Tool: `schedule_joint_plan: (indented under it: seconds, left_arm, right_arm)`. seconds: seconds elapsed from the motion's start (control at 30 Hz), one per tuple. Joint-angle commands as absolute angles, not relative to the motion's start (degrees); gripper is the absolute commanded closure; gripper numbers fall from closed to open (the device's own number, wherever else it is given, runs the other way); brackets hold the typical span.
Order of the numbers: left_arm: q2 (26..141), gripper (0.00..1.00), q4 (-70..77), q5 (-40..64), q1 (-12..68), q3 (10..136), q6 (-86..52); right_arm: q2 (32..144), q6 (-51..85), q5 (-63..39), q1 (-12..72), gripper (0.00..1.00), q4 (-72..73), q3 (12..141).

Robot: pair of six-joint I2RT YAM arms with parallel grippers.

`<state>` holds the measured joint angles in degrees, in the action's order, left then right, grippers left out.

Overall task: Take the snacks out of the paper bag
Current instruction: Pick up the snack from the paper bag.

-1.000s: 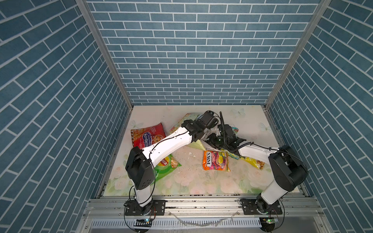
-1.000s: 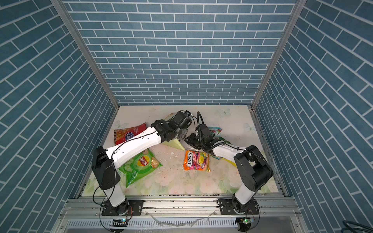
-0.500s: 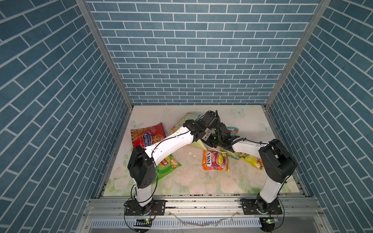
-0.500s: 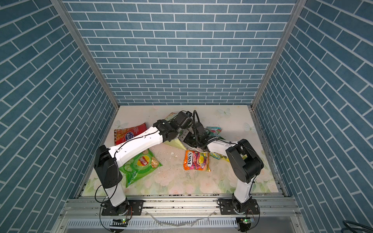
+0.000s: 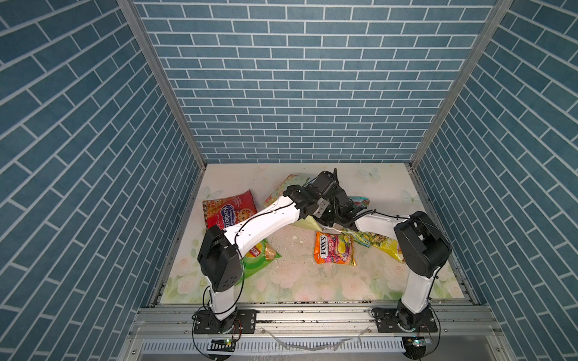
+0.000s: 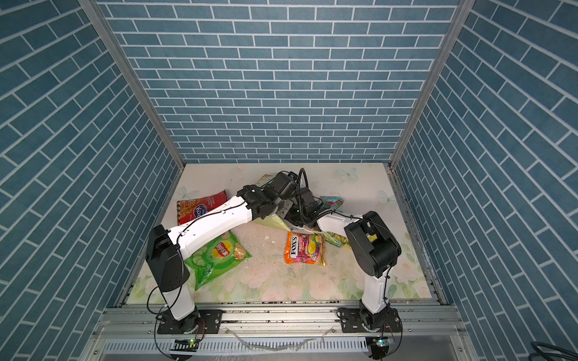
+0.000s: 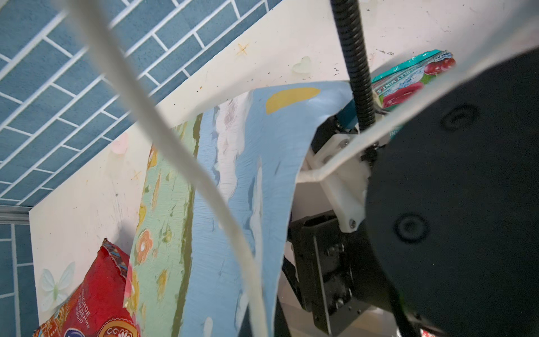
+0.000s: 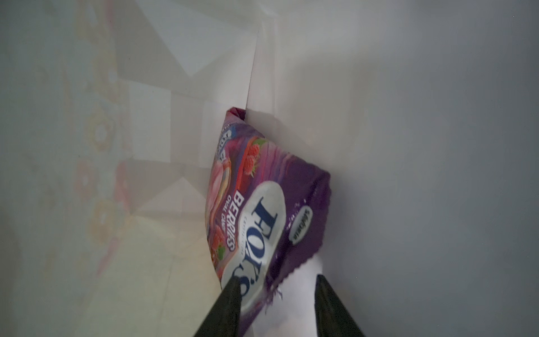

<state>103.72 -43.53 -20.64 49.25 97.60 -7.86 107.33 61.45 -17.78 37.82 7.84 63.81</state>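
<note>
1. The small paper gift bag with painted sky-and-meadow faces (image 7: pixel 233 175) is lying tilted near the far middle of the floral tabletop (image 5: pixel 297 281). In both top views the two black wrists are covering most of it, so only a painted corner and one pale yellow-green side are showing.
2. The right gripper (image 8: pixel 276 278) is reaching inside the bag. Its two dark fingers are standing apart, and the crimped end of the glossy purple FOX'S packet (image 8: pixel 262 204) is lying between them. One finger is overlapping the packet, but I cannot tell if it is touching.
3. This purple packet is leaning in a white inner corner of the bag, and a paper fold is hiding its far tip.
4. The left gripper (image 5: pixel 327 187) is sitting above the bag with its jaws together. Only its dark fingertips are showing at the bottom edge of the left wrist view, at the bag's rim, so I cannot tell what they are pinching. A blurred white cord handle (image 7: pixel 175 146) is crossing that view.
5. Outside the bag, these packets are lying on the tabletop:
   - the red glossy packet (image 5: pixel 230 212)
   - the green Lay's bag (image 6: pixel 219 253), which the left arm is partly covering
   - the orange FOX'S packet (image 5: pixel 334 248), lying in the open
   - the teal packet (image 7: pixel 414 67), half hidden behind the right wrist
   - the green-yellow packet (image 5: pixel 362 239) and the yellow packet (image 5: pixel 387 248), both partly hidden under the right arm
</note>
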Motion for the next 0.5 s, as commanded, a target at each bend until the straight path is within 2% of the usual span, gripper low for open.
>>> schedule_joint_plan:
  seconds: [0.0,0.33,0.47]
  left_arm:
    - [103.4,1.0,-43.5,-18.6,50.0,99.7,-8.2]
    - [103.7,1.0,-42.7,-17.5,50.1,100.7,-8.6]
    - [103.8,1.0,-42.4,-17.4,50.1,100.5,-8.6]
  right_arm:
    - [109.6,60.2,-17.6,38.2,0.58,5.9,65.6]
    - [114.3,55.1,-17.8,38.1,0.57,0.1,71.7]
    - [115.4,54.8,-18.7,38.3,0.63,0.0,72.3]
